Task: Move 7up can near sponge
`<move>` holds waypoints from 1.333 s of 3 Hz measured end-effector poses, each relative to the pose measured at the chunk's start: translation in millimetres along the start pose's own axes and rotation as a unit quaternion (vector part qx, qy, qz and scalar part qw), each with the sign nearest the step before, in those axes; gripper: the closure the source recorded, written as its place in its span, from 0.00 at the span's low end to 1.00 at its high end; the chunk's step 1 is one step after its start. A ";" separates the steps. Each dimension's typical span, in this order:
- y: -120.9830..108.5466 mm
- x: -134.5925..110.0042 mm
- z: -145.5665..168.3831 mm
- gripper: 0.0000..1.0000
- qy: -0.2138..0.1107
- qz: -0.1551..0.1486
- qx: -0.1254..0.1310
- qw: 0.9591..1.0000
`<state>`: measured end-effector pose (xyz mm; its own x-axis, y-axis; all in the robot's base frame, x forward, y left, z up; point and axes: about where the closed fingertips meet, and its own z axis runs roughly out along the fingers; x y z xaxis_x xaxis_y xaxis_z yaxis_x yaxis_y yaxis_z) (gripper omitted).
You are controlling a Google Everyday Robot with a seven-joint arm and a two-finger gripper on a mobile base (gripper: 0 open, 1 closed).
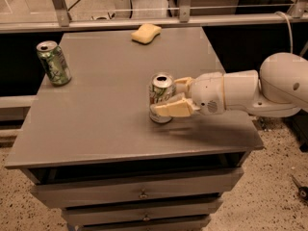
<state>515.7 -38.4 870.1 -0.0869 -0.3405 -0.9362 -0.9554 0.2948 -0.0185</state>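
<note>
My fingers [173, 109] reach in from the right, low over the right side of a grey surface [96, 124]. They stand apart, one on each side of the 7up can [161, 91]. The near finger lies across the front of the can's lower half, and its tip reaches the can's left edge. The far finger sits just behind the can's upper right side. So the can stands between my fingers, close to their tips. I cannot tell whether either finger presses on it.

The 7up can stands upright near the middle of the surface, a little to the right and towards the near edge. It is silver-white with green lettering.

The sponge [146, 33], pale yellow and rounded, lies at the far edge of the surface, well apart from the can and slightly to its left.

A second can [54, 63], darker and green, stands upright at the far left of the surface, well apart from both.

My white arm [250, 93] stretches off to the right, past the edge of the surface. Under the surface are grey drawers [139, 194].
</note>
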 end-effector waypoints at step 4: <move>-53.8 -36.3 -76.0 1.00 -0.012 -0.030 0.088 0.996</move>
<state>548.8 -109.8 931.7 -0.0230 -0.3417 -0.9395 -0.8945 0.4268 -0.1333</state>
